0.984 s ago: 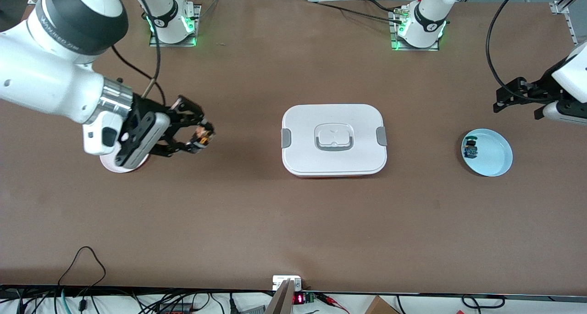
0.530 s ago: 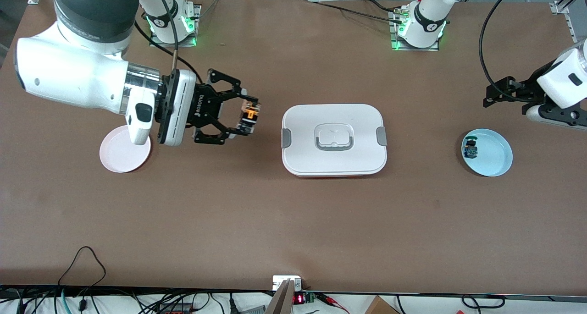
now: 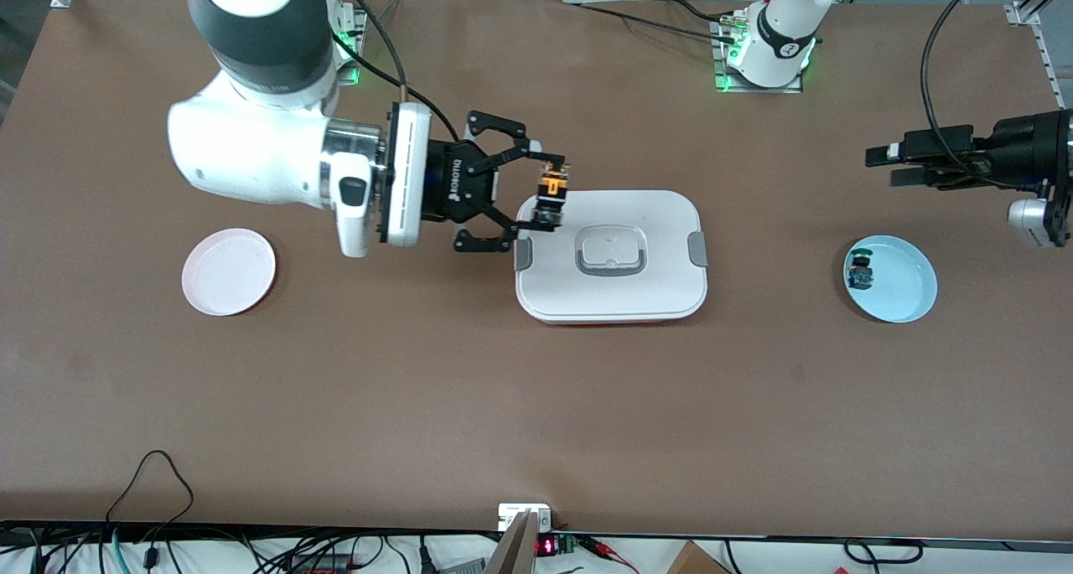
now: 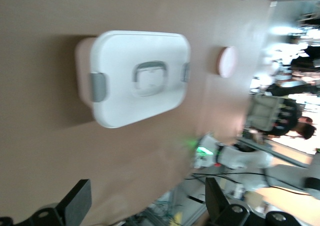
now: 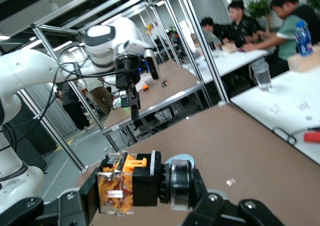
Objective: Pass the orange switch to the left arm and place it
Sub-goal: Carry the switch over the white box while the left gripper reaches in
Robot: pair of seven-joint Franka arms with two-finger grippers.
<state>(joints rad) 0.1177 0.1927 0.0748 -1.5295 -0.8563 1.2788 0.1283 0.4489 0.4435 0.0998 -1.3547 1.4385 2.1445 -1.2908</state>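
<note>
My right gripper (image 3: 549, 199) is shut on the orange switch (image 3: 552, 187) and holds it over the edge of the white box (image 3: 654, 222) at the right arm's end. In the right wrist view the switch (image 5: 125, 183) lies crosswise between the pads, with its orange body at one pad and its black cylindrical end (image 5: 180, 183) at the other. My left gripper (image 3: 882, 164) is open and empty, in the air above the table near the blue plate (image 3: 905, 285). The left wrist view shows the box (image 4: 125, 51) ahead of its spread fingers (image 4: 76, 206).
A pink plate (image 3: 228, 271) lies empty toward the right arm's end of the table. The blue plate holds a small blue switch (image 3: 859, 272). Cables and a small display run along the table edge nearest the front camera (image 3: 536, 524).
My right arm has carried the switch from beside the pink plate to over the box's edge, turning its wrist level. My left gripper has shifted a little and still points toward the box.
</note>
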